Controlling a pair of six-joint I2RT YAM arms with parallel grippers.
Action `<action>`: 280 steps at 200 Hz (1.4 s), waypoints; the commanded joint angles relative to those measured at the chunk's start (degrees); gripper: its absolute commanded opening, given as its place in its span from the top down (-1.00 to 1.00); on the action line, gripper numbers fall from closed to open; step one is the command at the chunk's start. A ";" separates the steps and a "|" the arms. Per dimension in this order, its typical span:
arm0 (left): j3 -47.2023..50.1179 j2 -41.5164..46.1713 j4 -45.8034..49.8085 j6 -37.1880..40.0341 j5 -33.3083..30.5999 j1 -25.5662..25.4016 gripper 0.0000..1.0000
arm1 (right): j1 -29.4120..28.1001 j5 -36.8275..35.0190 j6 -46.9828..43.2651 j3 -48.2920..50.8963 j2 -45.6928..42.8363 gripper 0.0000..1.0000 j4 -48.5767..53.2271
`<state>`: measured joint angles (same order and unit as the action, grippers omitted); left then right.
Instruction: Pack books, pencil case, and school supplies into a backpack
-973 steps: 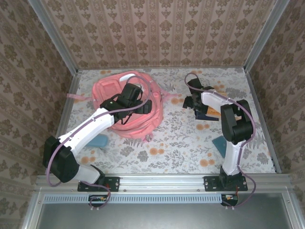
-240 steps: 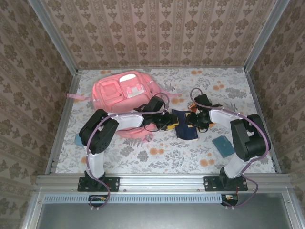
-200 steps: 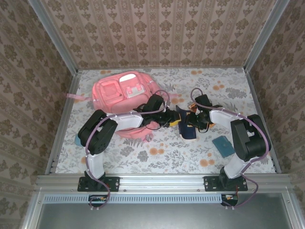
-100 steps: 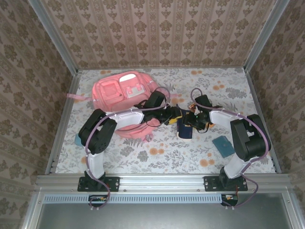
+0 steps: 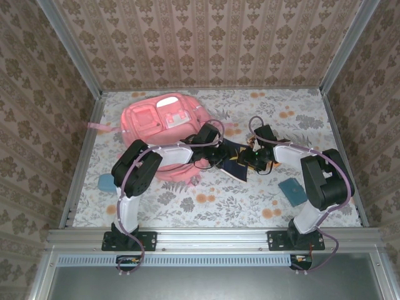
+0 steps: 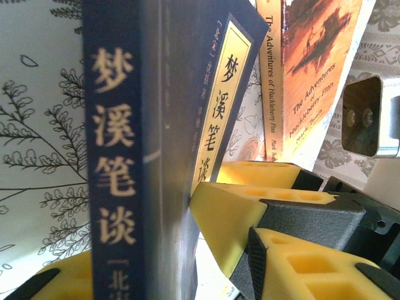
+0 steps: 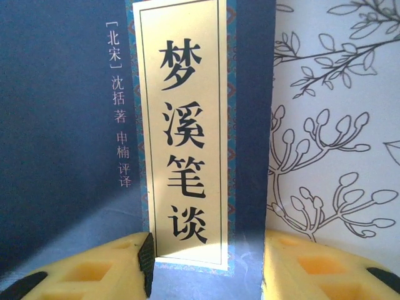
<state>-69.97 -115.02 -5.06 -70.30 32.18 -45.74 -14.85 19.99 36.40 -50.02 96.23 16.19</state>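
The pink backpack (image 5: pixel 164 124) lies at the back left. Just right of it, my left gripper (image 5: pixel 219 156) (image 6: pixel 125 265) is closing around a navy book (image 5: pixel 234 161) (image 6: pixel 115 156) standing on edge, one yellow finger (image 6: pixel 219 209) of my right gripper pressed on its cover. My right gripper (image 5: pixel 251 160) (image 7: pixel 206 269) faces that cover (image 7: pixel 181 125) with its jaws open and apart. An orange-brown book (image 6: pixel 312 56) stands behind, by the right gripper. Teal school supplies lie at the left (image 5: pixel 106 182) and right (image 5: pixel 292 189). The pencil case is out of view.
The floral tablecloth (image 5: pixel 206 200) has free room in front of both grippers. Patterned walls close in the back and sides, with a metal rail (image 5: pixel 212 237) along the near edge. A pink strap (image 5: pixel 99 127) trails left of the backpack.
The navy book has tipped and shifted a little left, toward the backpack, held between the two grippers. The left arm's elbow has swung slightly right. The right arm has barely moved.
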 commanded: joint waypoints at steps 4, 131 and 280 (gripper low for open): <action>-1.04 1.74 3.25 2.88 -0.68 0.02 0.24 | -1.61 3.65 0.78 1.33 1.41 0.05 1.57; 0.34 20.89 13.83 12.58 -12.96 4.37 0.96 | 1.45 4.28 12.01 9.15 -27.56 -0.55 -6.81; 12.05 32.76 -17.38 -9.42 -26.15 5.14 0.94 | -11.24 -2.56 62.31 13.81 -24.98 -0.66 -57.44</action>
<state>-58.54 -85.10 -14.31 -76.36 9.10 -39.77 -25.21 21.45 90.56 -33.89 68.60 -33.32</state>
